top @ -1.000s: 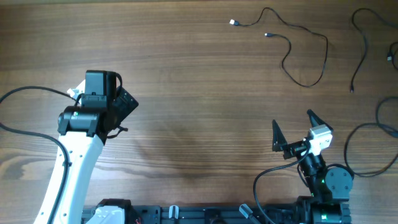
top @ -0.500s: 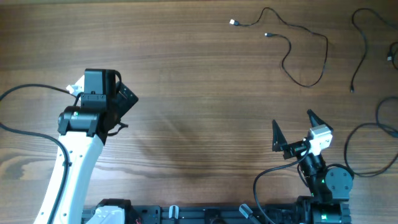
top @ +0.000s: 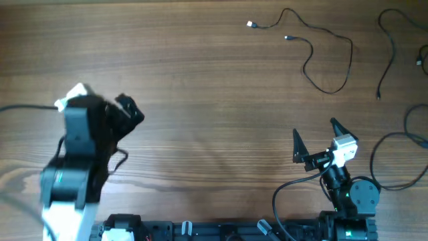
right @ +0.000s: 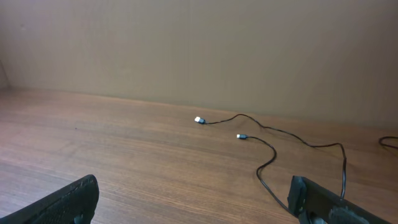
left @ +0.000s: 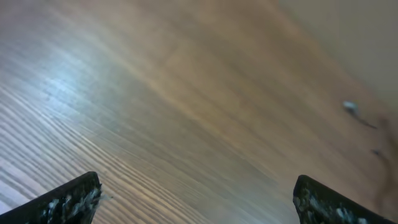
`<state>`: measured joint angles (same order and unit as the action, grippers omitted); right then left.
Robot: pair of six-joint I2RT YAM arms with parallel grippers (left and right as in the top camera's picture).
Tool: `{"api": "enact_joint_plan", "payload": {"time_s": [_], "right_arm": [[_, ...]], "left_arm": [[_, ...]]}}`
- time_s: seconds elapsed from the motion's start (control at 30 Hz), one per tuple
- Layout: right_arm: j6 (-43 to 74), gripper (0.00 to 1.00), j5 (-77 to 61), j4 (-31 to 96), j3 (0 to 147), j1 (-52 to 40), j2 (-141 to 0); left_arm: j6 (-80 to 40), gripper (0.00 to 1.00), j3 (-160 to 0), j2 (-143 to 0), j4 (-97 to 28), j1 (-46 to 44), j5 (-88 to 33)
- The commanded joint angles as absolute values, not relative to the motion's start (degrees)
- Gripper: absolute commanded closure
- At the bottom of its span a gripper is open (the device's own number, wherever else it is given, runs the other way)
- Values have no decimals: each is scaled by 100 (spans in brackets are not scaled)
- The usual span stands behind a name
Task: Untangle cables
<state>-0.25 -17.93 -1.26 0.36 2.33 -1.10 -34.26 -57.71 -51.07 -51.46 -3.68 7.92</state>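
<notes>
One thin black cable [top: 350, 50] lies looped at the far right-middle of the table, with a pale plug [top: 250, 24] at one end and a small plug [top: 287, 37] at the other. A second thin cable [top: 392, 53] lies apart from it at the far right edge. The right wrist view shows the looped cable [right: 292, 138] ahead of my open right gripper [right: 193, 200], well beyond its fingertips. My right gripper [top: 315, 135] hovers open near the front right. My left gripper [top: 110, 107], blurred, is open at the left, far from the cables. In the left wrist view the gripper [left: 196, 200] holds nothing, and the pale plug [left: 350, 107] shows faintly far off.
Thicker black arm wires [top: 409, 134] curl at the right edge beside the right arm base [top: 348, 201]. The left arm's white body [top: 63, 194] fills the front left corner. Bare wooden tabletop [top: 214, 120] spans the middle.
The left arm has risen and turned its gripper, now blurred with motion. The right arm and both cables have not moved.
</notes>
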Motion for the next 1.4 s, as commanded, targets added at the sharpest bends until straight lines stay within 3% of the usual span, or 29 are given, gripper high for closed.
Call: {"api": "enact_joint_plan", "payload": {"time_s": [0.0, 0.13, 0.37, 0.57, 1.03, 1.37], "right_arm": [[5, 0, -1739, -132, 30, 211, -21], [5, 0, -1739, -132, 30, 211, -21], [1, 0, -1741, -132, 30, 211, -21], [5, 0, -1739, -132, 30, 211, -21], [3, 0, -1739, -132, 30, 211, -21], [5, 0, -1739, -132, 30, 211, -21]], "left_arm": [[-3020, 0, -5771, -3935, -5384, -346, 475], [-3024, 0, -5771, -2967, -6173, -346, 580], [-3022, 0, -5771, -2888, -7255, -346, 582], [-3022, 0, -5771, -2707, -7314, -346, 582], [-3022, 0, -5771, -349, -7400, 244, 582], [-3024, 0, -5771, -27, -7507, 244, 582]]}}
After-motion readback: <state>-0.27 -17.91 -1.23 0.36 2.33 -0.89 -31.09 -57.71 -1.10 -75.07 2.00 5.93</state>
